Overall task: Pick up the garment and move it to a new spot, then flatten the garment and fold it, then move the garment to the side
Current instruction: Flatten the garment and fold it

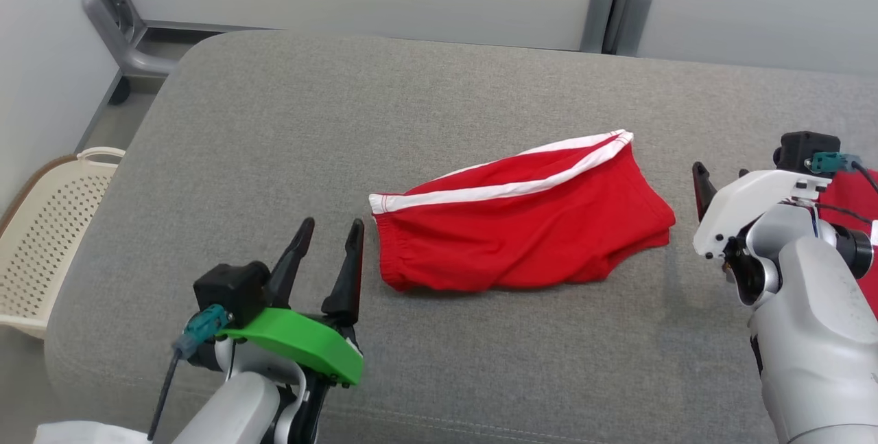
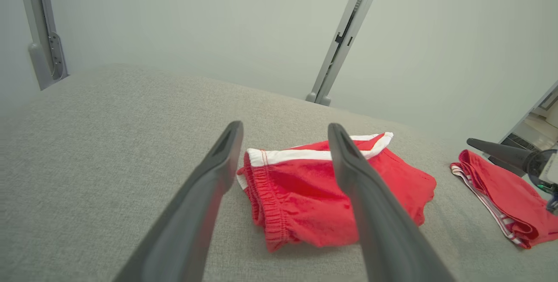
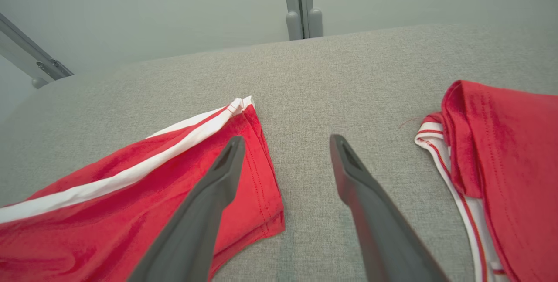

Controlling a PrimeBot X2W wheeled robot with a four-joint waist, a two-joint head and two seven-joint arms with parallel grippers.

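Garment placement reads plainly from the head view: the red shorts (image 1: 521, 224), with a white side stripe, lie near the middle of the grey cushion (image 1: 480, 87), elastic waistband toward the robot's left. They look doubled over on themselves, though slightly rumpled along the near edge. The left gripper (image 1: 333, 224) hovers just beside the waistband, jaws spread and holding nothing. The right gripper (image 1: 720, 175) sits off the shorts' other end, partly hidden behind its own wrist. With one gripper at each end, the stance suits a two-handed lift or slide. A pale perforated basket (image 1: 41, 252) stands beside the cushion at far left, and a second red garment (image 1: 857, 190) peeks out behind the right wrist.

From the left wrist view, the left gripper (image 2: 284, 127) frames the waistband end of the red shorts (image 2: 305, 195) between its released jaws, without touching the cloth. The second red garment (image 2: 505, 195) lies well apart at the right.

From the right wrist view, the right gripper (image 3: 286, 139) is also wide and empty, one finger over the hem of the red shorts (image 3: 130, 195), the other over bare cushion. The second red garment (image 3: 501, 164) lies to its right, likely marking the side pile where this one should go.
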